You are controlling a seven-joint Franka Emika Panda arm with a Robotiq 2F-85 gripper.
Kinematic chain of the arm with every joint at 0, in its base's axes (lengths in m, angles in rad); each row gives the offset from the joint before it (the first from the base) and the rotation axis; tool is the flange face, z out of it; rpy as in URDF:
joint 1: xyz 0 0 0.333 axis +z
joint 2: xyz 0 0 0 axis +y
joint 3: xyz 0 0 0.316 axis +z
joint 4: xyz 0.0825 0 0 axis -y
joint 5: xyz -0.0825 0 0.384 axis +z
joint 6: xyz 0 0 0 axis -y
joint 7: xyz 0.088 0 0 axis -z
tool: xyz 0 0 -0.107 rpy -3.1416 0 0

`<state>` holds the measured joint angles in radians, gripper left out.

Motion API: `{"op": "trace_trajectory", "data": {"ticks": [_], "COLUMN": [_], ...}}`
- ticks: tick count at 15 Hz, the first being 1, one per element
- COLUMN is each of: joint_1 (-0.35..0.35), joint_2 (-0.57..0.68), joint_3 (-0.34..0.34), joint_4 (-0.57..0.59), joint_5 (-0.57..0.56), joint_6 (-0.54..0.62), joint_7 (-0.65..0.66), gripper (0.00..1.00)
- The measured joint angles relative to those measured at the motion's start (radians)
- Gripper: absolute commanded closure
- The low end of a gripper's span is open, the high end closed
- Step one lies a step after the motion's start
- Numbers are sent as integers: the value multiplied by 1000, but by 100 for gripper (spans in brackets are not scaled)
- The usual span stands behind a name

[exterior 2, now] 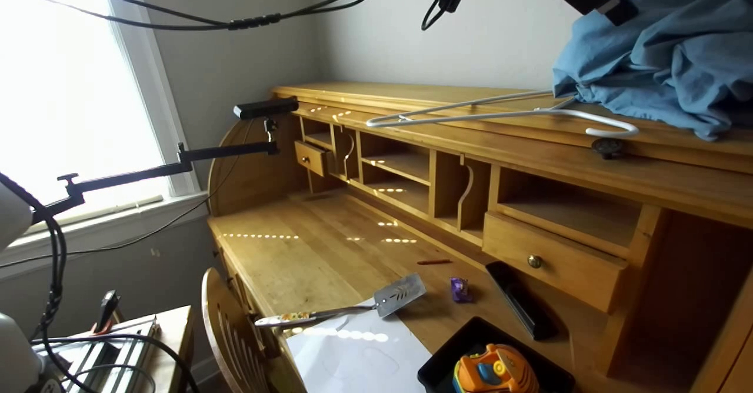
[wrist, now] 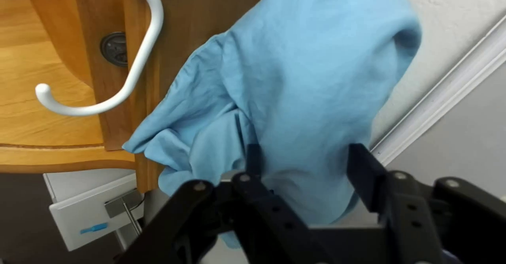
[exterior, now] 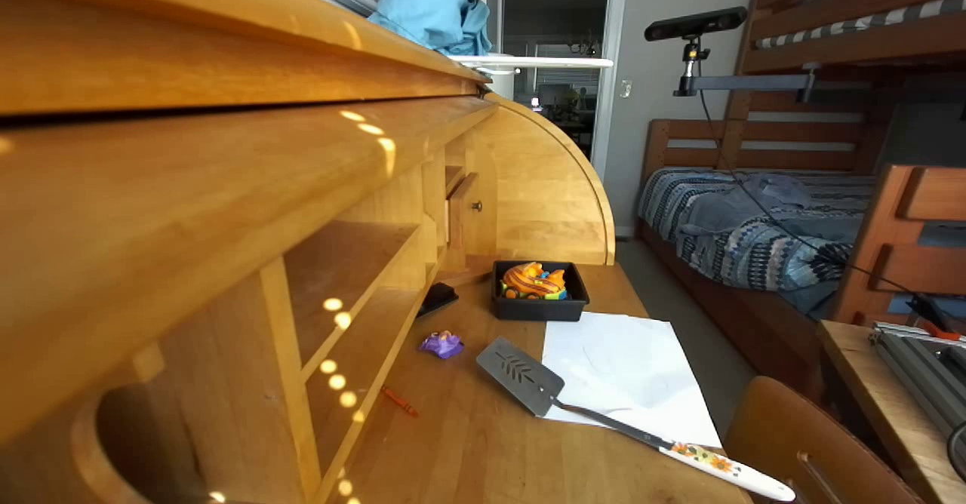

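Sun-flecked wooden desk (exterior 2: 317, 246), bright window (exterior 2: 59, 99), bunk bed (exterior: 713, 304)

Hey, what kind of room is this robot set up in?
Probably a bedroom that doubles as a study. A bunk bed with patterned bedding shows in an exterior view, and both exterior views show a wooden desk with cubbyholes and a chair beside it.

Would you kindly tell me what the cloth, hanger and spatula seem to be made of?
Cloth: fabric, perhaps cotton, matte; it lies in soft folds.
Hanger: probably plastic, smooth, white and evenly rounded; coated metal possible.
Spatula: apparently metal, dull grey sheen; glossy handle perhaps plastic or ceramic.
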<state>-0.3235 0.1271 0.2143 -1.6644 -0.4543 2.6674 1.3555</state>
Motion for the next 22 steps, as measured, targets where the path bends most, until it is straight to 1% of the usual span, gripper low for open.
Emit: {"op": "trace_trajectory", "data": {"ticks": [4,6,10,14,17,22], "joint_1": [2,3,4,4,3,8], "joint_2": [1,1,1,-1,-7,-12], "joint_3": [0,0,0,-9,-36,-73], "joint_4": [1,4,10,65,140,288], "joint_5": [-10,-18,-31,-90,-200,-439], "joint_6": [0,0,0,10,59,115], "joint_7": [16,21,26,59,133,327], "gripper": [99,100,99,99,99,99]}}
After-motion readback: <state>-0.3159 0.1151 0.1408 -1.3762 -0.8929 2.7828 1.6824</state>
